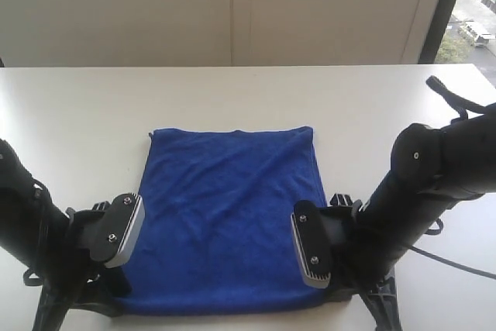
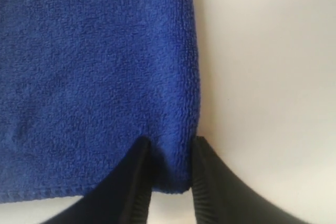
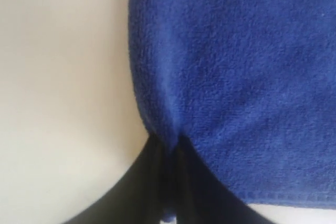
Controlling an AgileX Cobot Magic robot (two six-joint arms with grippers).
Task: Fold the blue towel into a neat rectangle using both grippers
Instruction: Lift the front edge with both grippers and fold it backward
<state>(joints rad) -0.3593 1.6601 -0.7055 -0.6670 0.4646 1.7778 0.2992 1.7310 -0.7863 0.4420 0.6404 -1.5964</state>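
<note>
While I am watching the three feeds from my desk, the blue towel is lying spread on the white table, roughly in the middle of it. It is showing as a near-square shape with soft wrinkles running across its top. Its far edge is sitting well short of the table's back edge, and its near edge is running between my two arms.

The left gripper is reaching down at the towel's near left corner and the right gripper at the near right corner, so they are standing well apart with the cloth's whole width between them. In the exterior view their tips are hiding under the arms. Only the ribbed grey blocks near the wrists are showing, one at each side edge of the towel.

On the left wrist feed the black fingers are straddling the corner. They are touching the plush on both sides and closing on a thick strip of it, with a crease rising from one finger. I am not reading that as a grasp on the towel yet.

On the right wrist feed the jaws are standing almost together, pinching a thin pleat of the corner cloth, and the fabric is puckering into them. I am not able to tell whether either corner is lifting off the table.
</note>
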